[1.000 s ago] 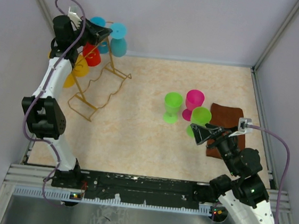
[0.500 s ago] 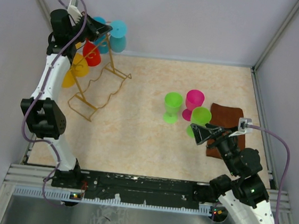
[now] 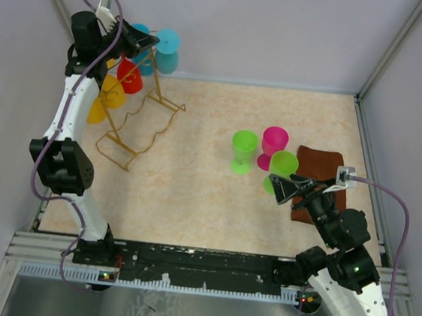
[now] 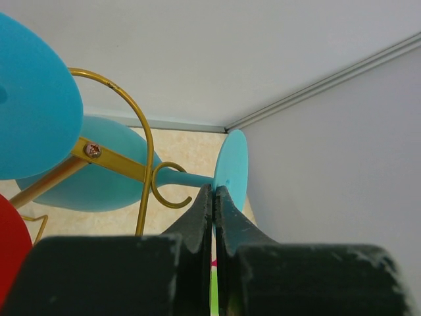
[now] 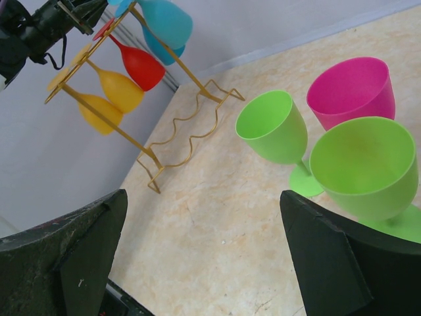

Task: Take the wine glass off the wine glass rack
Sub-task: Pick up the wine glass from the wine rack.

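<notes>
Turquoise wine glass: hangs by its stem in a looped hook of the gold wire wine glass rack. The stem lies roughly level, bowl to the wrist view's left, foot disc to its right.
Left gripper: fingers pressed together, gripping the glass's thin foot disc; tips just under the stem, crosswise to it. Nearer arm.
Right gripper: spread wide, empty, well apart from the rack.

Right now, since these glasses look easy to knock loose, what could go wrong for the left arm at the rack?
The left claw is shut at the thin foot of the blue wine glass; so slight a hold could slip and drop it. The wine glass rack is thin wire with a red glass and yellow glasses hanging; a sideways tug may tip it.
</notes>
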`<state>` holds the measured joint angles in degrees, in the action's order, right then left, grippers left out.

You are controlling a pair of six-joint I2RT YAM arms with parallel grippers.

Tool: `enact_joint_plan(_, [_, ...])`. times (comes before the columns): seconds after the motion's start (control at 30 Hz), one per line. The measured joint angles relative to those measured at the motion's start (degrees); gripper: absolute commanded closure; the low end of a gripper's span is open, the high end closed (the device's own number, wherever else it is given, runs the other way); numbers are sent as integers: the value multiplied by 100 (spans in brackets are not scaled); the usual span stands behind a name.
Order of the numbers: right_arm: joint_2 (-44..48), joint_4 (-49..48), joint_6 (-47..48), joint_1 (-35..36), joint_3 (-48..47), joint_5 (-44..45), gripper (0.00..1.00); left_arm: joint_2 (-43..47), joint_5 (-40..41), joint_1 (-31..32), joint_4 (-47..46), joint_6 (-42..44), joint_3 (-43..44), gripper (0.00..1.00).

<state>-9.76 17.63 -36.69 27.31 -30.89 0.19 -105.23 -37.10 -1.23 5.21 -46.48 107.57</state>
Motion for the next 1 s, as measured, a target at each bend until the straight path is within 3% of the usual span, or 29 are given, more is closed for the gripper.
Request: enact_joint_plan(1.0, [-11, 0, -2, 0, 0, 2, 1, -748, -254, 42, 1093, -42, 1248, 100])
